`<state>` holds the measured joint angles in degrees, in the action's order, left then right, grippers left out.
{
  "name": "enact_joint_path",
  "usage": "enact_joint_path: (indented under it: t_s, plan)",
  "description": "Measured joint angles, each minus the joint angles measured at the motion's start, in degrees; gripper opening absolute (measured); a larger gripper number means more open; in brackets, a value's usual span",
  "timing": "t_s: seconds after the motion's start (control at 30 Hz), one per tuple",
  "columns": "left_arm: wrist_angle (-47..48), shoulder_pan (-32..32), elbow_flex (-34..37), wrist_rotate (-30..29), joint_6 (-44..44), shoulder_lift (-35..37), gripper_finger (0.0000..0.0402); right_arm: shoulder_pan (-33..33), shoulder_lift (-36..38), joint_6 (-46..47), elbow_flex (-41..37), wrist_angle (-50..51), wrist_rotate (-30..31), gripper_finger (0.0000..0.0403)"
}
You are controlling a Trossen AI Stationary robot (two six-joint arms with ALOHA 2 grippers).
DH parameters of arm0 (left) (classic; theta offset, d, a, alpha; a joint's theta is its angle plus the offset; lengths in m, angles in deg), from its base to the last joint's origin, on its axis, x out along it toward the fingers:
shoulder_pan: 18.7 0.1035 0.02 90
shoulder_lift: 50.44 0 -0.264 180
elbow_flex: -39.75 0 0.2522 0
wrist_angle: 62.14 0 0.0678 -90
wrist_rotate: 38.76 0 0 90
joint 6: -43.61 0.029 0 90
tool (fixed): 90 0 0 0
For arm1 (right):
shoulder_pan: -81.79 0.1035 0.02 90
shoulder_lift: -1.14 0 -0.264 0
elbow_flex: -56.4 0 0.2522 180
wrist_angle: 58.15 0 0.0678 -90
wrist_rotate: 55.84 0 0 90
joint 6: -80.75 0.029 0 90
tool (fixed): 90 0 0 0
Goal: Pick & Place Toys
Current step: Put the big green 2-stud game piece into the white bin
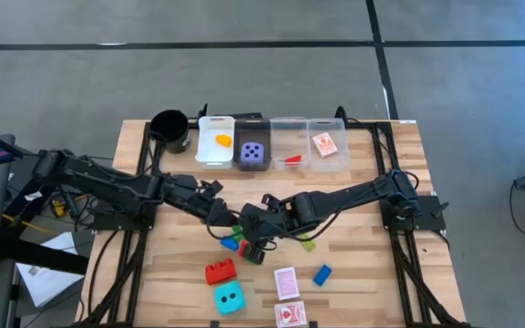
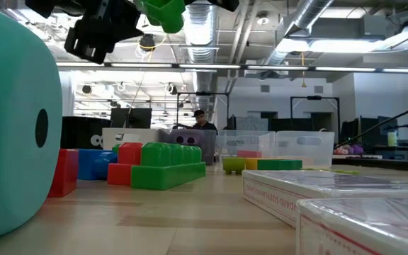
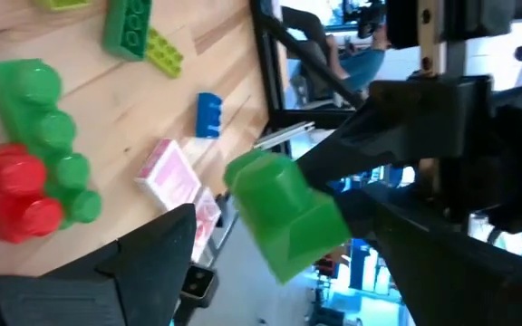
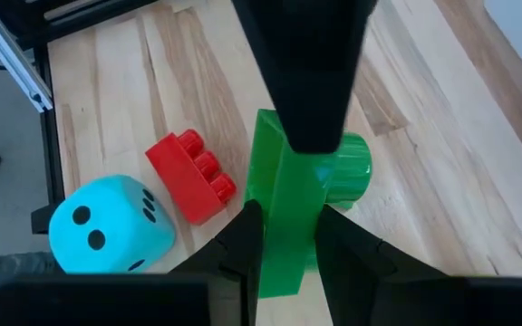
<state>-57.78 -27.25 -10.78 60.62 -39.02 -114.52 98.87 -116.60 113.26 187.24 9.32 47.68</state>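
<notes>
From above, we see the left gripper (image 1: 229, 221) and the right gripper (image 1: 259, 225) meeting nose to nose over the middle of the surface (image 1: 363, 273); the brick between them is mostly hidden there.

At table height, we see the green brick (image 2: 163, 12) hanging high above the surface, clear of the bricks lying below.

Past our left fingers (image 3: 152, 249), which stand spread wide and hold nothing, the green brick (image 3: 284, 213) sits just ahead, apart from them, pinched by the other arm's fingers.

Past our right fingers (image 4: 243, 249), closed flat on the green brick (image 4: 284, 217), its long axis runs straight out along them. We judge the right arm alone carries it; the bins lie well beyond.
</notes>
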Motion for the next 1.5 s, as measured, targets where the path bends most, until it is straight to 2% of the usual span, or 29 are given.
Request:
enact_joint_path:
  t_s: [0.33, 0.6, 0.77, 0.97, 1.03, 1.23, 1.37, 1.5]
  plan:
    - [-1.91, -0.04, 0.00, 0.73, -0.02, -1.64, 0.0321, -0.33, 0.00, -0.02, 0.00, -0.38, -0.04, 0.0083]
    - [-1.75, -0.04, 0.04, 1.49, 0.02, -2.12, 0.0291, -1.13, 0.00, 0.00, 0.00, -2.38, 0.00, 0.0083]
    - [-1.81, -0.04, 0.02, 1.47, 1.17, -2.09, 0.0253, -1.20, 0.00, 0.01, 0.00, -3.45, 0.00, 0.0083]
    - [-1.75, -0.04, -0.09, 1.23, 1.99, -2.07, 0.0169, -1.17, -0.02, 0.12, -0.02, -3.32, 0.03, 0.0083]
    - [-1.35, -0.04, -0.07, 1.01, 3.22, -2.07, 0.0149, -1.14, -0.02, 0.24, -0.04, -3.01, 0.14, 0.0083]
    - [-1.40, 0.10, -0.02, -0.92, 9.38, -2.07, 0.0149, -0.96, -0.02, 0.28, -0.04, -3.09, -0.09, 0.0094]
    - [-1.15, 1.07, 0.04, -0.60, 16.21, -2.07, 0.0147, -0.92, 0.00, 1.23, -0.04, -3.19, -1.94, 0.0123]
    - [-0.59, 2.74, 0.04, -0.31, 22.16, -2.09, 0.0147, -0.46, 0.02, 2.46, -0.04, -2.98, -0.90, 0.0157]
